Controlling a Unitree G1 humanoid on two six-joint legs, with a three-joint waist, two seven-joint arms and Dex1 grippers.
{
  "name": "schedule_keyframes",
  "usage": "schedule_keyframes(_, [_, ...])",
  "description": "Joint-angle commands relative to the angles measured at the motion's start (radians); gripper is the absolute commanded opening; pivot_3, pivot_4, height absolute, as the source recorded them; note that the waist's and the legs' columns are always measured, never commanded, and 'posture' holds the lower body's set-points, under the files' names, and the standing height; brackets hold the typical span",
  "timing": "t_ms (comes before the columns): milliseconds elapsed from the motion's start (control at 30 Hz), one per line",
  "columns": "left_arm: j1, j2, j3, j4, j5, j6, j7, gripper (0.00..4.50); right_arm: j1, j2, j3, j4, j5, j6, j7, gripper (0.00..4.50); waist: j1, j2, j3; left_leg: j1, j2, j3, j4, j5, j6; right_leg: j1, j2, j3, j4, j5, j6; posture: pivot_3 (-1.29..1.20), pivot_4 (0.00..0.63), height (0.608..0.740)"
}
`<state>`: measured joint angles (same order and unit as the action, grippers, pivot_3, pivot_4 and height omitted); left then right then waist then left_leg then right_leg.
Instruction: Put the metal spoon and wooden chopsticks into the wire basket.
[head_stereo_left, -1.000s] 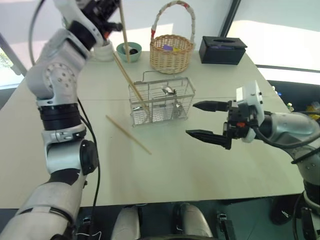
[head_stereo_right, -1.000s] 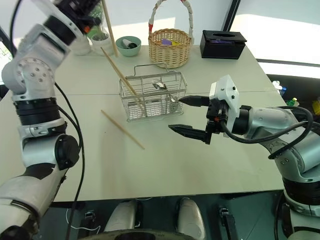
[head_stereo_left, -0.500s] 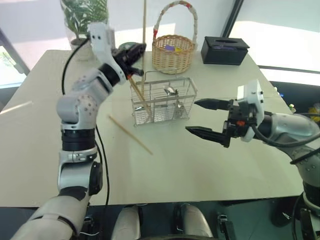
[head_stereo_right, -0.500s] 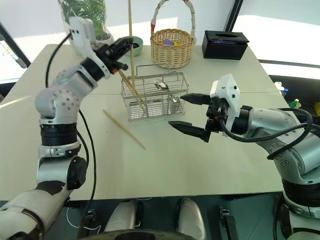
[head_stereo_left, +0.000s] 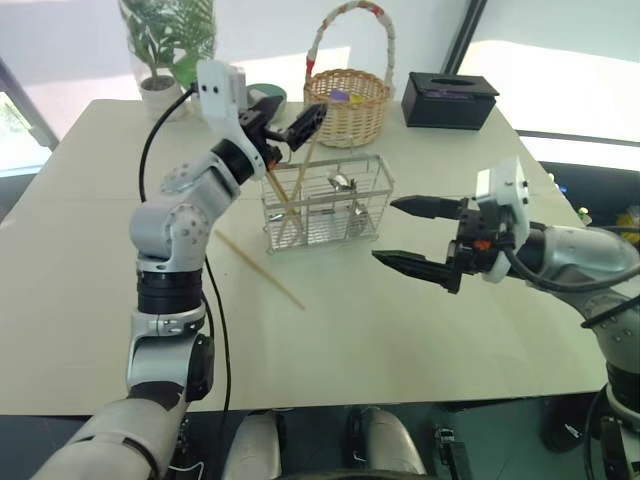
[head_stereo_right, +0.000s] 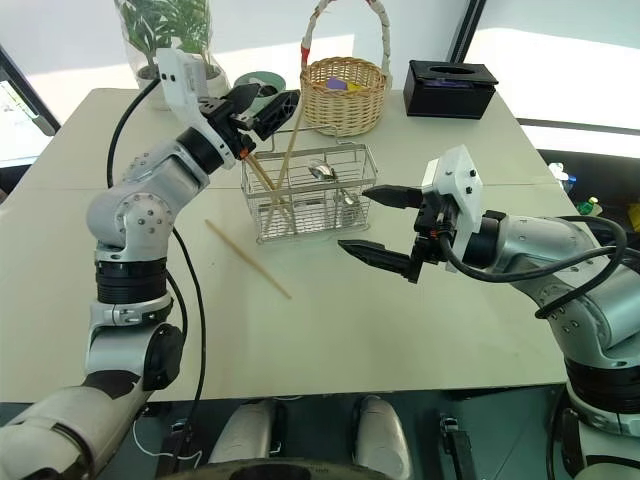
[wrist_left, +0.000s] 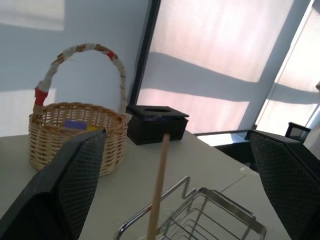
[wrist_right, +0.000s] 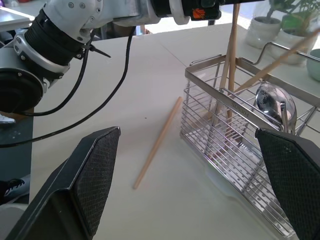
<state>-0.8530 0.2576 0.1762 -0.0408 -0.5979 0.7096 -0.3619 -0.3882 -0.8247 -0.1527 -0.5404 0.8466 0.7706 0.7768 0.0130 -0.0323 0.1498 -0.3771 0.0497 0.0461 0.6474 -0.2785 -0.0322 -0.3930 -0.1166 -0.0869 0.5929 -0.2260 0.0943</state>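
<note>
The wire basket (head_stereo_left: 322, 203) stands mid-table with the metal spoon (head_stereo_left: 338, 183) upright inside it. Three wooden chopsticks (head_stereo_left: 290, 195) lean inside it, crossing near its left end. One of them (wrist_left: 158, 182) rises between the open fingers of my left gripper (head_stereo_left: 297, 118), which hovers just above the basket's left end and touches nothing. A fourth chopstick (head_stereo_left: 258, 270) lies flat on the table in front of the basket's left corner. My right gripper (head_stereo_left: 384, 232) hangs open and empty to the right of the basket, fingers pointing toward it.
A round wicker basket (head_stereo_left: 345, 103) with a tall handle and a black box (head_stereo_left: 445, 98) stand behind the wire basket. A small green bowl (head_stereo_right: 258, 82) and a potted plant (head_stereo_left: 165, 40) sit at the back left.
My left hand came down over the wire basket and opened. The chopstick it held upright now leans free inside the basket. The right arm has stayed still.
</note>
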Motion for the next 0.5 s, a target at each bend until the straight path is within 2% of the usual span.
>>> schedule_keyframes(33, [-0.071,0.073,0.073,-0.06,-0.048,0.062,0.027,4.48,-0.017,-0.008,-0.025,0.006,-0.008,-0.025,0.012,4.5,-0.001,0.0,0.0,0.0,0.0,0.0,0.0,0.0,0.0,0.0,0.0,0.0,0.0,0.0,0.0,0.0,0.15,0.717])
schedule_keyframes(267, [-0.278,0.281,0.26,0.049,-0.185,0.352,0.139,4.48,-0.014,-0.038,-0.01,0.036,-0.06,-0.059,0.071,4.5,-0.001,0.001,0.001,-0.001,0.0,0.0,0.0,0.0,0.0,-0.001,0.0,0.0,0.0,0.0,0.001,0.0,0.15,0.717])
schedule_keyframes(333, [-0.315,0.339,0.259,0.087,-0.141,0.434,0.21,4.48,-0.012,-0.039,-0.008,0.047,-0.07,-0.067,0.085,4.5,-0.001,0.001,0.001,0.0,0.0,0.0,-0.001,0.0,0.0,-0.001,0.0,0.0,0.0,0.001,0.003,0.0,0.15,0.717])
schedule_keyframes(400, [-0.36,0.355,0.275,0.148,-0.076,0.563,0.345,4.48,-0.018,-0.033,0.002,0.059,-0.084,-0.075,0.093,4.5,0.002,0.001,0.001,0.001,0.0,0.0,-0.002,0.0,0.001,0.0,0.0,0.0,0.0,0.001,0.004,0.0,0.15,0.717])
schedule_keyframes(500, [-0.387,0.309,0.329,0.203,0.118,0.713,0.619,4.48,-0.03,-0.016,0.019,0.071,-0.089,-0.078,0.101,4.5,0.002,0.001,0.001,0.001,0.0,-0.002,-0.001,0.0,0.0,0.001,0.0,0.0,0.0,0.001,0.004,0.0,0.15,0.717])
